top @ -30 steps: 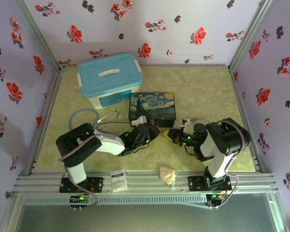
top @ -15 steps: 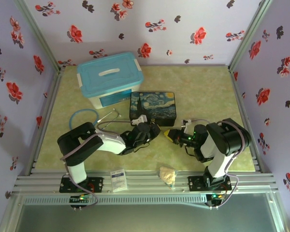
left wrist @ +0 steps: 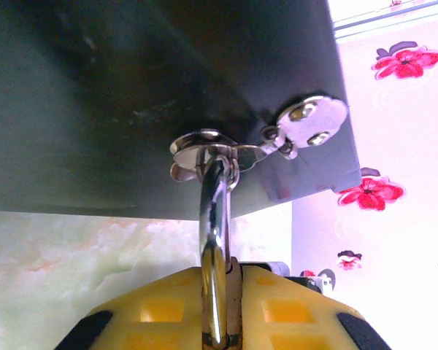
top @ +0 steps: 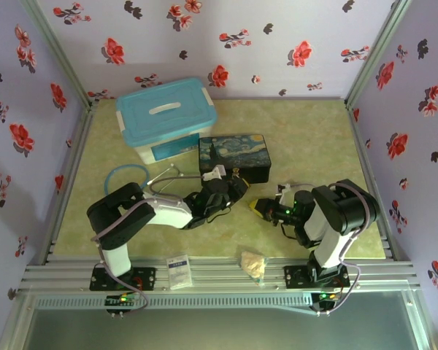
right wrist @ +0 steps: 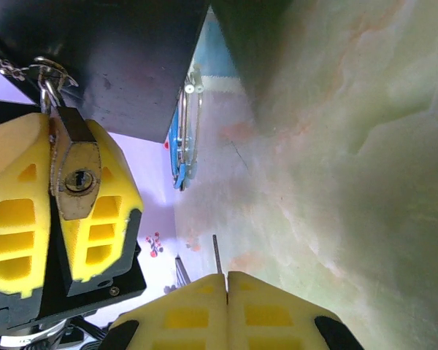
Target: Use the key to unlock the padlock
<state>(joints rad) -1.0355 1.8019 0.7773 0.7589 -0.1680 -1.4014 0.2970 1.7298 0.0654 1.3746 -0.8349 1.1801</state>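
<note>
The left jaws are gripping the padlock (right wrist: 77, 179) at the left of the frame — shackle (right wrist: 50, 98) hooked through the clasp (right wrist: 51, 71) of the box (right wrist: 131, 51) — while the right jaws are pinching the key (right wrist: 216, 255) at bottom centre.

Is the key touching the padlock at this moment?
Apart. The right wrist view shows the key poking out of the shut right pincer, with a plain gap between its tip and the padlock.

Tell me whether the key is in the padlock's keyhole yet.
No, the keyhole of the padlock is empty, and the key sticks out of the shut right gripper, apart from the lock.
</note>
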